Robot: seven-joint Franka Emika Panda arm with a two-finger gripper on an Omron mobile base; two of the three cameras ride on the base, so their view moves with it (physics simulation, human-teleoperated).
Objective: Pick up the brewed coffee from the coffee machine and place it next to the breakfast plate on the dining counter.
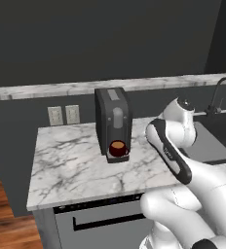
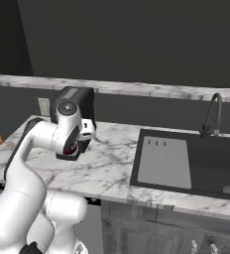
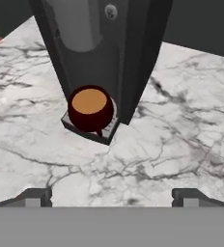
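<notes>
Left base view: the coffee machine stands upright toward the back of a marble worktop, in front of the dark back wall with two pale wall outlets to its left. The brewed coffee, a dark red mug with light brown liquid, sits on the drip tray under the grey dispenser. A dishwasher front lies below the worktop edge. The arm rises at lower right, well to the right of the machine and apart from the mug. A sink faucet shows at the far right.

Right base view: the arm's wrist section stands in front of the coffee machine and covers most of it. A sliver of dark red beside the wrist is probably the mug, but it is too hidden to be sure. The sink basin is set into the worktop to the right, with the faucet behind it.

Hand view: the gripper has its fingertips spread wide, with nothing between them and only marble below. The mug rests on the tray ahead of the tips, apart from both, its handle turned toward the camera. The machine body rises directly behind it.
</notes>
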